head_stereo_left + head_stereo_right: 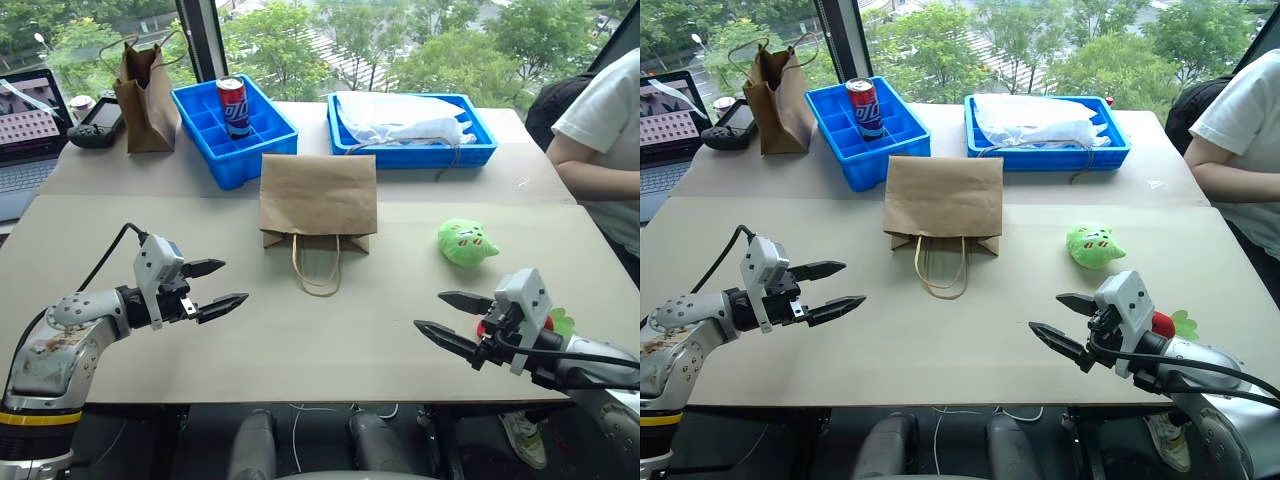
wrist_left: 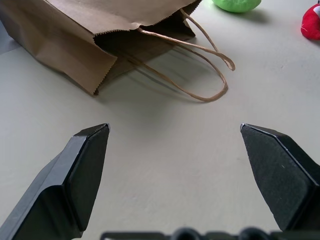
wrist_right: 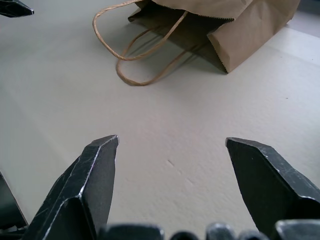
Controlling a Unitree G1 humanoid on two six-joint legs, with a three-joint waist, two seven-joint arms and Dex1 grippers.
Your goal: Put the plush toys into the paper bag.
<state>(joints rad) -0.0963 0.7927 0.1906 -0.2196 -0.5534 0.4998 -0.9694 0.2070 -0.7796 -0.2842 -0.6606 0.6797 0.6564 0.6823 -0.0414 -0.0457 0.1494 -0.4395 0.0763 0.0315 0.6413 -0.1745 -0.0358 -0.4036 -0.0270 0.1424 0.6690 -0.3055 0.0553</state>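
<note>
Backdrop: we see windows with green trees behind the far edge of the tabletop point(image 1: 300, 340), a pale surface with a seam running across it behind the paper bag.
Head views, far edge: a narrow dark brown bag point(image 1: 146, 85), a blue divided bin point(image 1: 190, 105) holding a red can point(image 1: 233, 106), and a blue tray point(image 1: 480, 150) with white plastic point(image 1: 400, 120) in it stand in a row; a laptop point(image 1: 28, 125) sits at the left edge and a person's sleeve point(image 1: 610, 120) at the right edge.
Head views, task things: we find the paper bag point(image 1: 318, 195) lying flat mid-table, mouth and cord handles point(image 1: 318, 270) toward the near edge. The green plush toy point(image 1: 466, 243) lies to its right, apart from it. The red plush toy point(image 1: 1162, 324) with green leaves lies near the front right edge, just behind the right claw's housing.
Head views, claws: left claw point(image 1: 218, 285) and right claw point(image 1: 452, 318) both hover above the tabletop with fingers spread apart, holding nothing; bare tabletop lies between them and up to the handles.
Left wrist view: spread fingers point(image 2: 80, 170) frame bare tabletop; the bag's open mouth point(image 2: 145, 42) lies beyond.
Right wrist view: parted fingers point(image 3: 90, 185), handles and bag beyond, open surface between.
</note>
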